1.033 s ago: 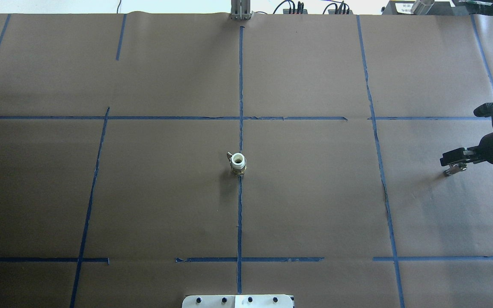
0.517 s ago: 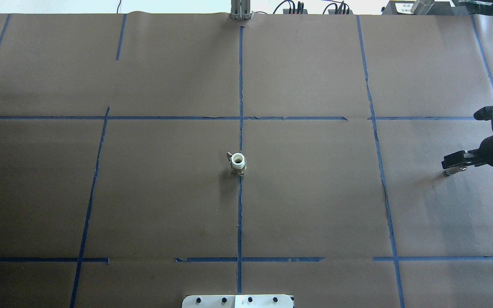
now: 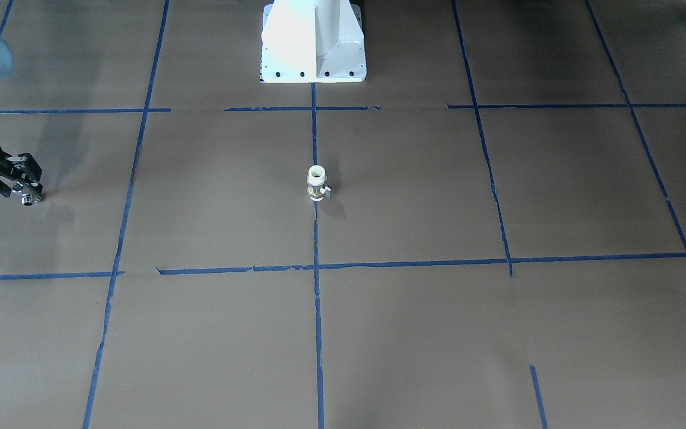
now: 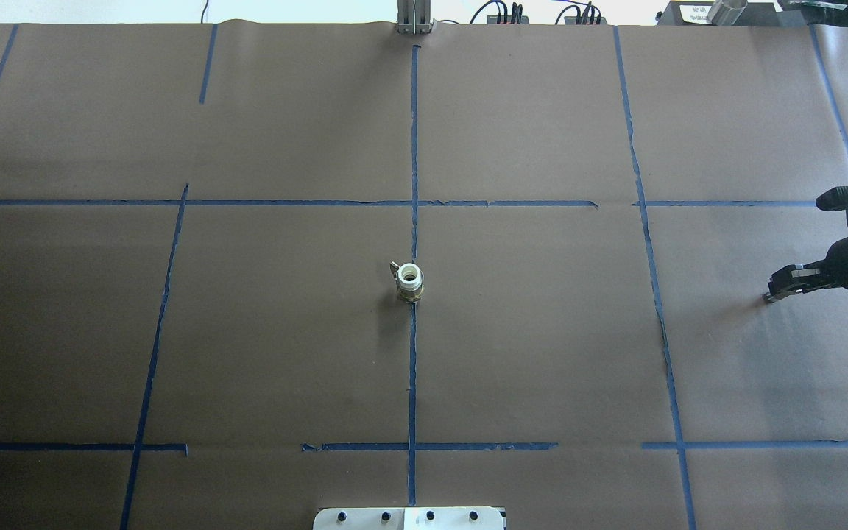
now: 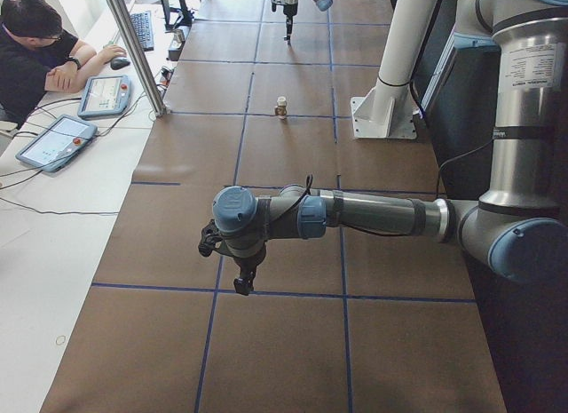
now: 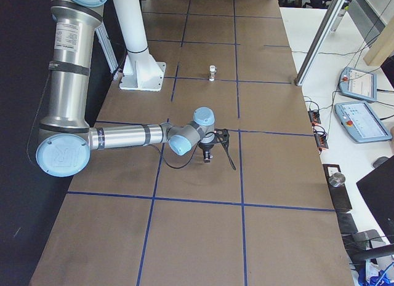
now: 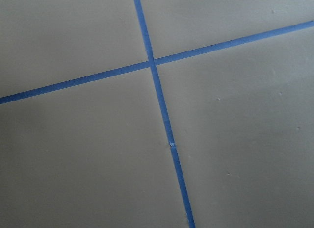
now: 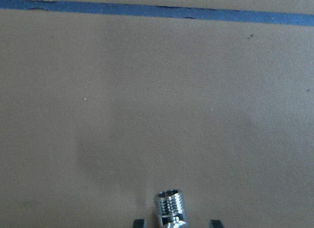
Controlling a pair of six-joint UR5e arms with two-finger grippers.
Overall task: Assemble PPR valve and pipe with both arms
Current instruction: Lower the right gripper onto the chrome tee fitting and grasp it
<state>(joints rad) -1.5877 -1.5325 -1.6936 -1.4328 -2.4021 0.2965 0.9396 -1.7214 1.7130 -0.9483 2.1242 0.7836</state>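
Observation:
The PPR valve (image 4: 410, 282) stands upright on the centre tape line, white collar up; it also shows in the front view (image 3: 317, 182) and the left side view (image 5: 281, 107). The chrome pipe (image 4: 770, 297) lies on the paper at the table's right end (image 3: 27, 199). My right gripper (image 4: 783, 285) is low over it and open. In the right wrist view the pipe's threaded end (image 8: 170, 204) sits between the fingertips (image 8: 139, 222) with gaps on both sides. My left gripper (image 5: 240, 284) hangs high over the paper at the table's left end. It shows only in that side view, so I cannot tell its state.
The white pedestal base (image 3: 313, 42) stands at the robot's edge of the table. Blue tape lines (image 7: 157, 86) cross the brown paper. An operator (image 5: 35, 49) sits at a side desk with tablets (image 5: 55, 139). An aluminium post (image 5: 133, 49) stands at the far edge.
My right gripper has drawn slightly to the right and sunk lower over the pipe. The valve has not moved.

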